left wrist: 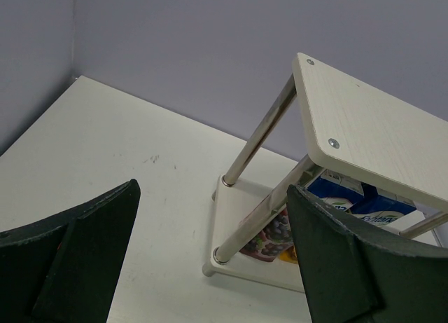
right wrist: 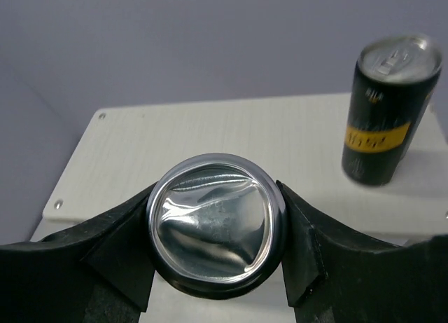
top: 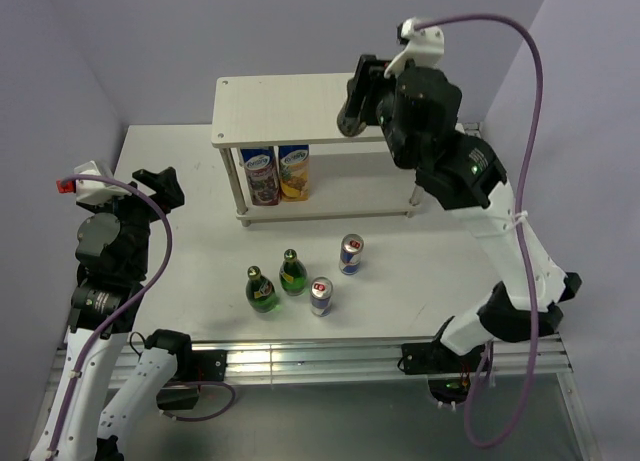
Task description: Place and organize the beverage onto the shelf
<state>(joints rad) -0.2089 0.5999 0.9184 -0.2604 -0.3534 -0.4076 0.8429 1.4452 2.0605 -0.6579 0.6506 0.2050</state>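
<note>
My right gripper (top: 355, 109) (right wrist: 215, 228) is shut on a tall black can (right wrist: 213, 214) and holds it just above the right part of the shelf's top board (top: 285, 106). The can's silver concave end faces the wrist camera. A second black can (right wrist: 386, 113) with a yellow band stands upright on the top board; my right arm hides it in the top view. Two green bottles (top: 262, 289) (top: 292, 273) and two slim blue-and-silver cans (top: 350, 253) (top: 320, 296) stand on the table in front of the shelf. My left gripper (top: 160, 186) (left wrist: 210, 267) is open and empty, left of the shelf.
Two juice cartons (top: 262, 176) (top: 293, 171) stand on the left of the shelf's lower board; they also show in the left wrist view (left wrist: 350, 204). The shelf's metal legs (left wrist: 259, 144) rise at its corners. Walls close in behind and at both sides.
</note>
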